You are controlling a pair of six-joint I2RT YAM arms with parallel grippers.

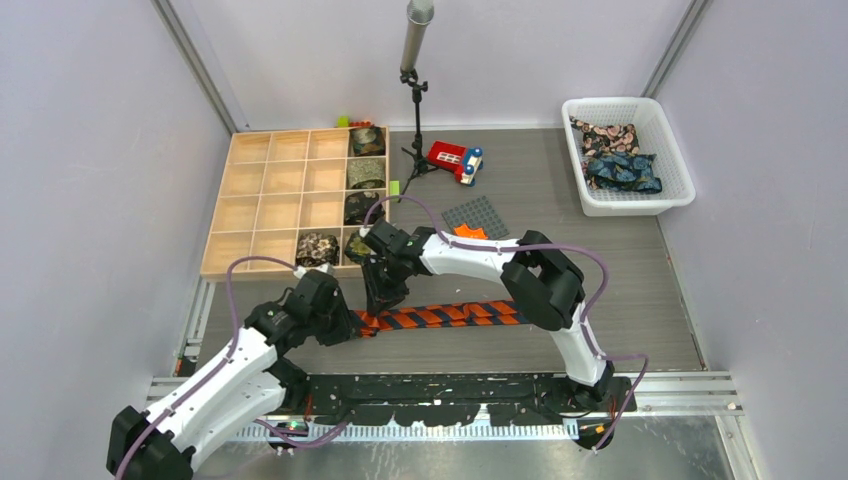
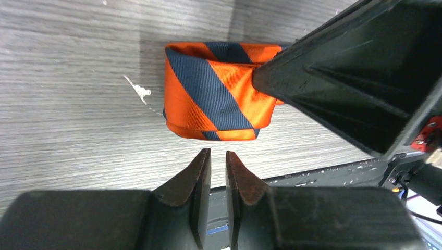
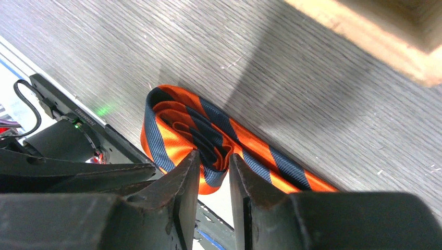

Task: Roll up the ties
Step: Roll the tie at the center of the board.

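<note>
Tabletop [image 3: 156, 47], right hand [image 3: 212, 162] down on tie [image 3: 169, 138]

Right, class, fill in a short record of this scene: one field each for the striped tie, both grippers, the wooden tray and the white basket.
tie: orange-and-navy striped fabric necktie, rolled at its left end, the rest lying flat
right gripper: slightly open at the rolled end
left gripper: almost shut, empty, just short of the roll
tray: wooden compartment tray, rolled dark patterned ties in its right column, one more in the bottom row
basket: white plastic basket, loose dark patterned ties inside
</note>
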